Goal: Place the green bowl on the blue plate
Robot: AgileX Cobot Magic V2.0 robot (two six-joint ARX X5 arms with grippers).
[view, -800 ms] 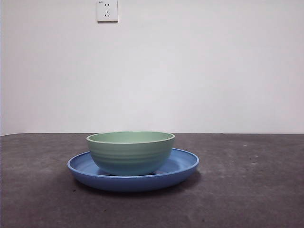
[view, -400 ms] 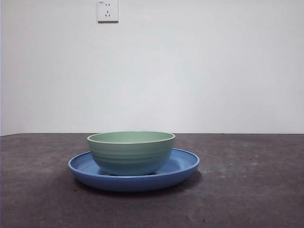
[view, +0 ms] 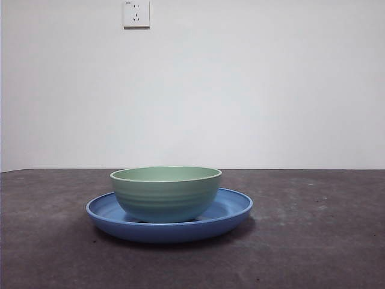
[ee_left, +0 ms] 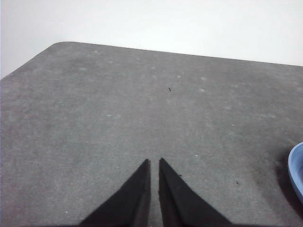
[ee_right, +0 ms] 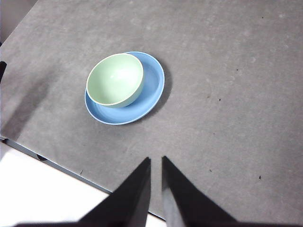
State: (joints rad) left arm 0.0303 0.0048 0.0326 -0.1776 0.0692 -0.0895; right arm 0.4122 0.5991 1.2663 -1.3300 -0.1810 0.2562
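Observation:
The green bowl (view: pixel 166 192) stands upright and empty on the blue plate (view: pixel 231 208), a little off the plate's middle. Both also show in the right wrist view, the bowl (ee_right: pixel 115 79) on the plate (ee_right: pixel 152 90), well away from my right gripper (ee_right: pixel 155 161), which is shut, empty and high above the table. My left gripper (ee_left: pixel 154 163) is shut and empty over bare table; only an edge of the blue plate (ee_left: pixel 297 175) shows at the side of its view. Neither gripper shows in the front view.
The dark grey table (view: pixel 313 241) spreads around the plate. A white wall with a socket (view: pixel 136 13) stands behind. The table's edge (ee_right: pixel 57 163) shows in the right wrist view, with white floor beyond it.

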